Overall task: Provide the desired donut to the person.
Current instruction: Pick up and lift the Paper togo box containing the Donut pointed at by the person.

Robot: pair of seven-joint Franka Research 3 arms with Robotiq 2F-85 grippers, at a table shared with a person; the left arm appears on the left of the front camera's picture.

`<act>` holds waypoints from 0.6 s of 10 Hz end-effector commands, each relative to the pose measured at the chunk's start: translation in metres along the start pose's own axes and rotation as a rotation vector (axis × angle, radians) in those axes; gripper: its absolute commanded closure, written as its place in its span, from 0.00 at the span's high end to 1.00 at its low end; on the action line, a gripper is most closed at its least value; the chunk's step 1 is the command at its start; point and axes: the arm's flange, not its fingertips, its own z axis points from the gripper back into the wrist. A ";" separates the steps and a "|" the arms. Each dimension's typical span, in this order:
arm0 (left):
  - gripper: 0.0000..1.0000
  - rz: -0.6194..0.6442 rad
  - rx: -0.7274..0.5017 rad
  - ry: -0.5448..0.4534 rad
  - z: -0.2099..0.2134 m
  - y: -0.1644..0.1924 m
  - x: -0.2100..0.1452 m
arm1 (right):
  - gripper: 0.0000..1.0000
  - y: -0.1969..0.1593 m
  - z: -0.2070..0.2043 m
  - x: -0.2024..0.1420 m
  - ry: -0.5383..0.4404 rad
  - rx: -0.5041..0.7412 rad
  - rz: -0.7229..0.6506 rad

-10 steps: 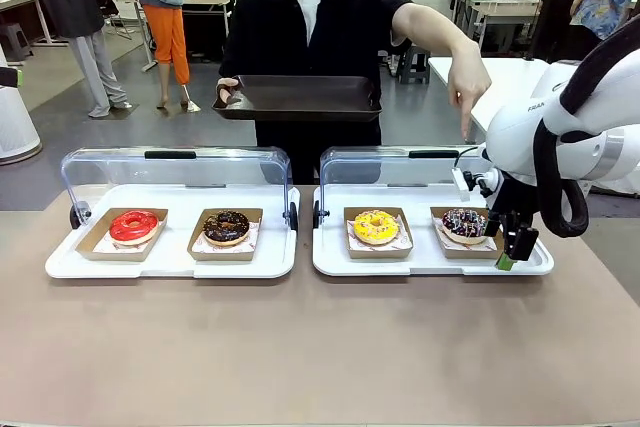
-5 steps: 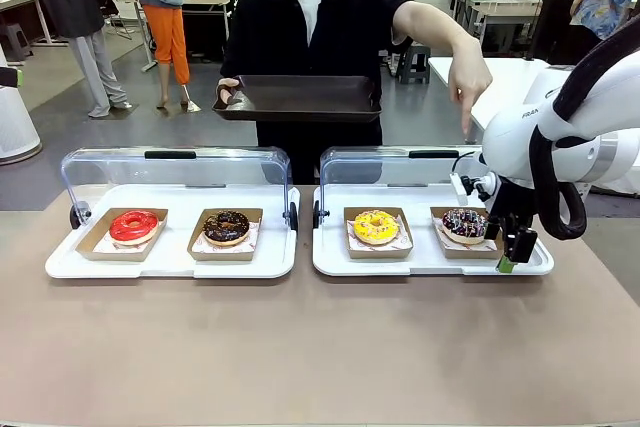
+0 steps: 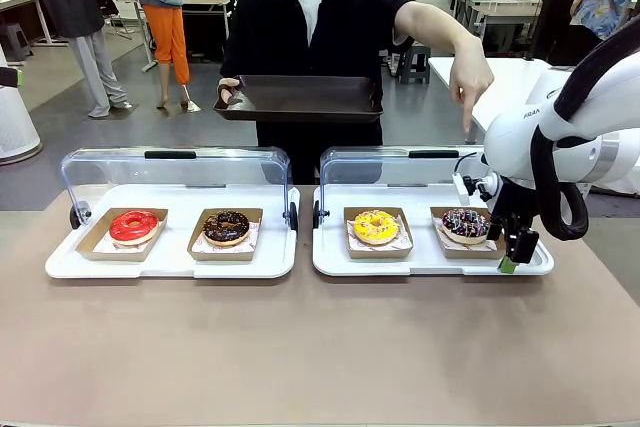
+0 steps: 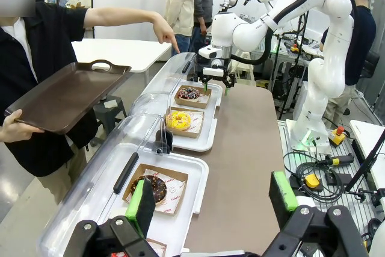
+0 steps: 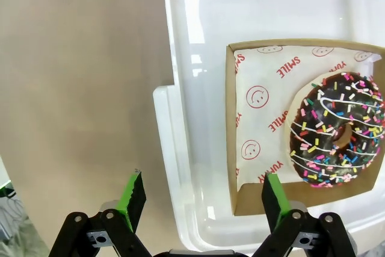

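The right gripper hangs released and empty, its jaws spread across the white tray's rim. The sprinkled chocolate donut lies just beyond one pad in a cardboard box, on paper printed "SMILE" with smiley faces. Behind it stands the raised clear lid, and above it the person's hand points down. The left gripper is also spread and empty.
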 end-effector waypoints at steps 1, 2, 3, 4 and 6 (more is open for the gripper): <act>1.00 -0.005 -0.002 -0.011 0.001 0.000 0.001 | 1.00 -0.011 -0.002 0.001 0.035 0.010 -0.018; 1.00 -0.005 -0.002 -0.011 0.001 0.000 0.001 | 1.00 -0.014 -0.002 0.000 0.035 0.011 -0.023; 1.00 -0.005 -0.002 -0.011 0.001 0.000 0.001 | 1.00 -0.015 -0.003 -0.001 0.034 0.011 -0.025; 1.00 -0.005 -0.002 -0.011 0.001 0.000 0.001 | 1.00 -0.017 -0.004 -0.001 0.033 0.014 -0.031; 1.00 -0.005 -0.002 -0.011 0.001 0.000 0.001 | 1.00 -0.020 -0.005 -0.003 0.031 0.020 -0.039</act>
